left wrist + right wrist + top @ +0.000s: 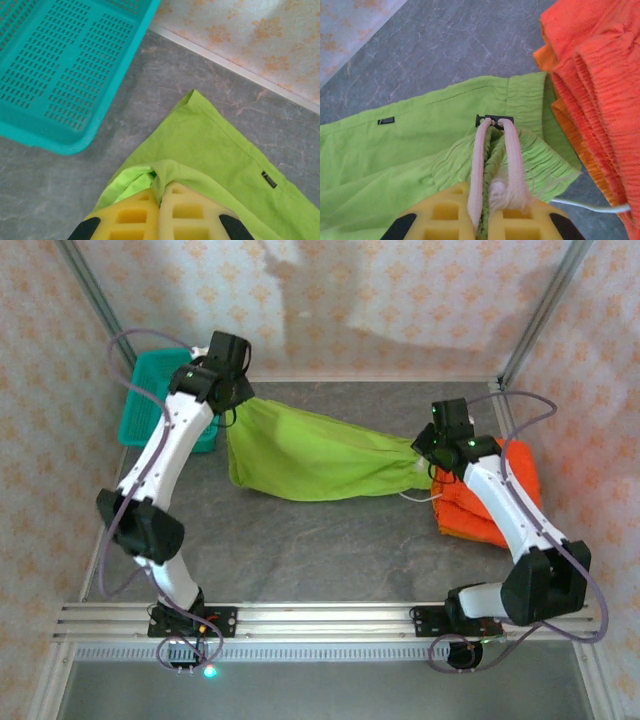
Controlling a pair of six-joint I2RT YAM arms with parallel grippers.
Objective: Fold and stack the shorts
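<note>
The green shorts (320, 455) lie stretched across the middle of the table (300, 550); the left claw (160, 197) pinches their far left end; the right claw (490, 200) pinches their waist beside the orange shorts (520, 475).

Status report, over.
Left gripper, right gripper both shut on lime green fabric shorts, stretched between them. Orange fabric shorts piled beside right gripper. Teal plastic mesh basket aside.

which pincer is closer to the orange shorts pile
Right. The right pincer grips the waist of the lime green shorts, right beside the orange shorts; the left pincer holds their other end, by the teal basket.
</note>
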